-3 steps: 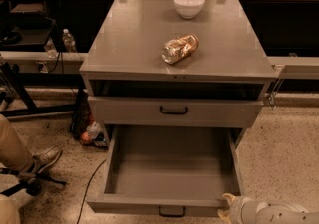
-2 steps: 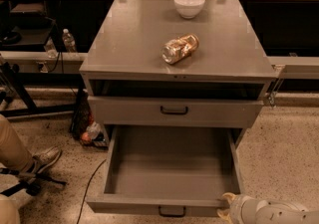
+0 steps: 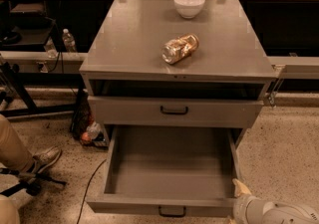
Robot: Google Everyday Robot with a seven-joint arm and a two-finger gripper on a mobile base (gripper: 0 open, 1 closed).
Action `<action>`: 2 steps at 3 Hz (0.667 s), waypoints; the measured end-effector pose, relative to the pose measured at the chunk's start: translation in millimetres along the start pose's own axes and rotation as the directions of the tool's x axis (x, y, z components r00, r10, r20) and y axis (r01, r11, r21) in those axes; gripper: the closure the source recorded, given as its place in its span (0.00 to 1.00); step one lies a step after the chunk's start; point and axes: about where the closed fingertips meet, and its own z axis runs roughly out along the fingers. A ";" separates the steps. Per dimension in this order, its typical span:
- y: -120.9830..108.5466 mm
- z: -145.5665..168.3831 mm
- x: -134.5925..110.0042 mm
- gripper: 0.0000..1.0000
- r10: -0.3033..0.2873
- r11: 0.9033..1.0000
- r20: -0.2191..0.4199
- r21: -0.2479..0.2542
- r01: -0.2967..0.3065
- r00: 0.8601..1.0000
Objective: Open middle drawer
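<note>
The middle drawer (image 3: 169,168) of the grey cabinet stands pulled far out and is empty inside. Its low front panel carries a small black loop handle (image 3: 172,211) at the bottom of the view. My gripper (image 3: 241,188) is at the bottom right, right by the drawer's front right corner, with its pale arm (image 3: 279,214) trailing off to the right. Above it, the taller-fronted drawer (image 3: 174,111) with a wider black handle is nearly closed. Any lower drawer is hidden.
On the cabinet top (image 3: 129,44) lie a crushed drink can (image 3: 180,49) and a white bowl (image 3: 189,5). A person's leg and shoe (image 3: 42,161) are at the left. Cables lie on the floor by the cabinet's left side, and bottles stand on a ledge there.
My gripper has shifted slightly up and right beside the drawer's front corner. The drawer and the things on top have not moved.
</note>
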 end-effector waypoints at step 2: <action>-70.4 -61.1 31.1 0.00 0.107 0.985 -0.020 0.138 -0.103 0.994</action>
